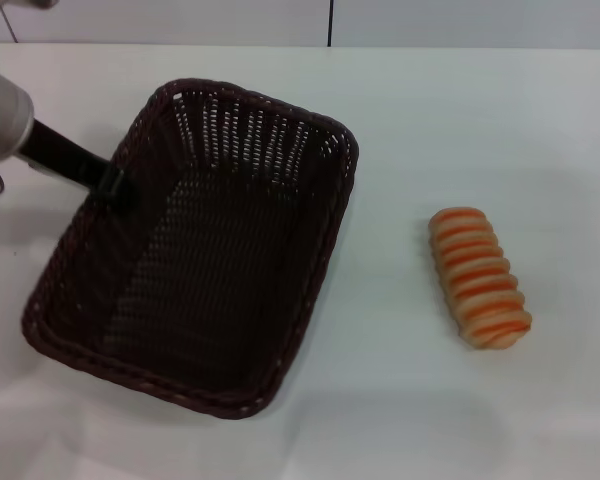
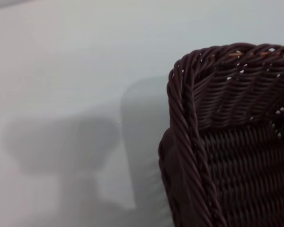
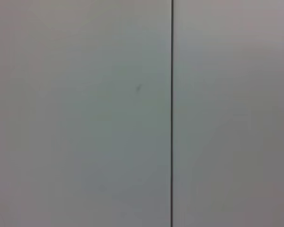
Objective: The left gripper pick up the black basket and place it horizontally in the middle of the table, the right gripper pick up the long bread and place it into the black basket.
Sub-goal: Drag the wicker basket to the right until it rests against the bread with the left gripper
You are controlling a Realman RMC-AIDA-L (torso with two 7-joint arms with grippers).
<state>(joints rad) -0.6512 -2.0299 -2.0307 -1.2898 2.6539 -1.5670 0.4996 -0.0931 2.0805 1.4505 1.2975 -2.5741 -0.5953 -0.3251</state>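
Note:
The black basket (image 1: 195, 255) lies at an angle on the left half of the white table (image 1: 460, 120), empty, with one corner pointing to the far side. My left gripper (image 1: 113, 186) reaches in from the left on its arm with the green ring light and is closed on the basket's left rim. The left wrist view shows that braided rim (image 2: 189, 142) from close up. The long bread (image 1: 478, 276) lies on the table to the right of the basket, apart from it, lengthwise front to back. My right gripper is out of view.
The right wrist view shows only a pale surface with a dark vertical seam (image 3: 172, 113). The table's far edge (image 1: 380, 47) runs along the top of the head view.

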